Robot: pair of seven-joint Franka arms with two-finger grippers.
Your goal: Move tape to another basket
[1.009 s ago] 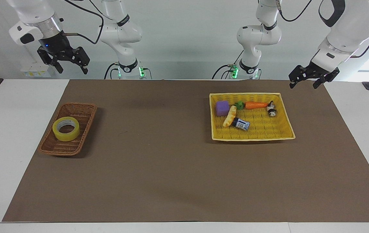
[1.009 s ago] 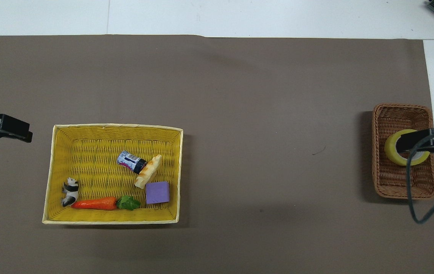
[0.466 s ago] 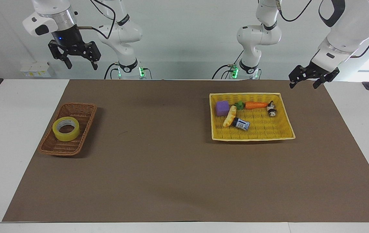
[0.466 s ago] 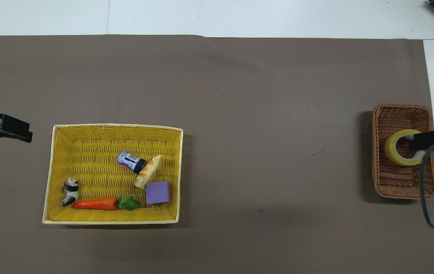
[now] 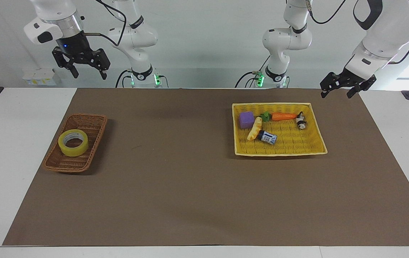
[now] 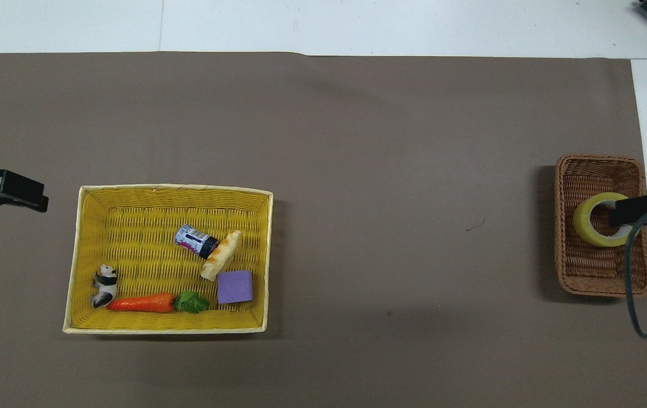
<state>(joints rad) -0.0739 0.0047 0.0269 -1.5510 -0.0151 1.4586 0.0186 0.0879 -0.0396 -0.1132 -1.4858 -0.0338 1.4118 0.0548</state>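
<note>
- Inside small dark brown wicker basket (image 5: 76, 142), at the right arm's end: yellow translucent tape roll (image 5: 73, 142), flat, core up for gripping.
- High above table edge: right gripper (image 5: 86, 70), wide open, empty.
- Beside yellow woven tray (image 5: 279, 152): left gripper (image 5: 337, 89), open, empty, waiting.

In the overhead view the right gripper (image 6: 641, 209) enters from the 3 o'clock edge, which cuts off all but one black fingertip and a cable; that tip covers the 3 o'clock part of the tape (image 6: 590, 224). The left gripper (image 6: 14, 192) is likewise cut by the 9 o'clock edge. In the facing view both arms run out past the 12 o'clock edge. The label on the small can (image 5: 267, 137) is too small to read
</note>
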